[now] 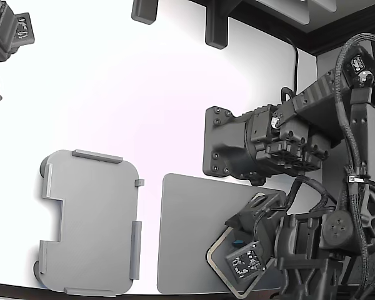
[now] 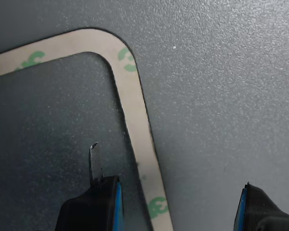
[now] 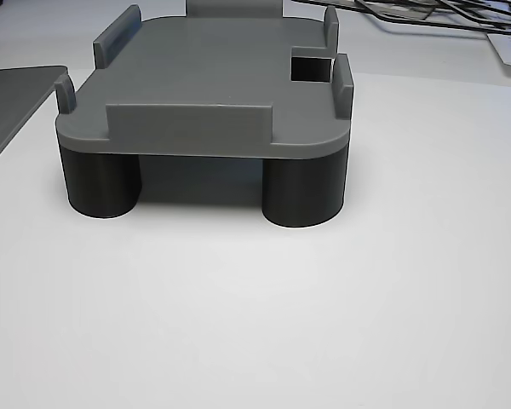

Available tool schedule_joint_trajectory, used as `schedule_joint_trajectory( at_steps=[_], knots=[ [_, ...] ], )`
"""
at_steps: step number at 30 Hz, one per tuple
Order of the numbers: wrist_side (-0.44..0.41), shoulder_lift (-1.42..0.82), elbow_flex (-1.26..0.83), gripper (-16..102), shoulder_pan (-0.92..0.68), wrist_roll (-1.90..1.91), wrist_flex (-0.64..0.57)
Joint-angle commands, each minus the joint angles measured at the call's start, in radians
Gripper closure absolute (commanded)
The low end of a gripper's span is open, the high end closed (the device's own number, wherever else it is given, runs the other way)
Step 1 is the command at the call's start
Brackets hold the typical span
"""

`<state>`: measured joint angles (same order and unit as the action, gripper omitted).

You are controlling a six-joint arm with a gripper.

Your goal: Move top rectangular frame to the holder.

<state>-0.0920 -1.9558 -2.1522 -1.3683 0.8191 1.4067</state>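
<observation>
Lying flat on the dark grey mat (image 1: 187, 231), the top rectangular frame (image 2: 139, 125) is straddled by the spread, empty gripper (image 2: 178, 207), so nothing has yet been grasped, and lifting and carrying to the bare holder (image 1: 90, 219) are left.

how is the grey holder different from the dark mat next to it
The holder is lighter grey; the mat is darker. The holder has raised edge tabs and a stepped notch; the mat is plain. The holder stands on dark round legs; the mat lies flat on the table. The frame lies on the mat only. Both are rounded rectangles.
</observation>
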Motion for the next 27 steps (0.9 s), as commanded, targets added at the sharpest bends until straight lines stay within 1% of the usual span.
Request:
schedule_joint_trajectory(
  at_steps=[1, 10, 19, 24, 27],
  knots=[
    [-0.003, -0.029, 0.0, -12, 0.008, 0.0, -0.014],
    [0.026, 0.02, 0.017, -11, 0.006, -0.031, -0.04],
    [0.02, 0.063, 0.029, -12, -0.002, -0.072, -0.054],
    [0.015, 0.074, 0.012, -10, -0.003, -0.077, -0.083],
    [0.014, 0.08, 0.0, -7, -0.003, -0.081, -0.1]
  ],
)
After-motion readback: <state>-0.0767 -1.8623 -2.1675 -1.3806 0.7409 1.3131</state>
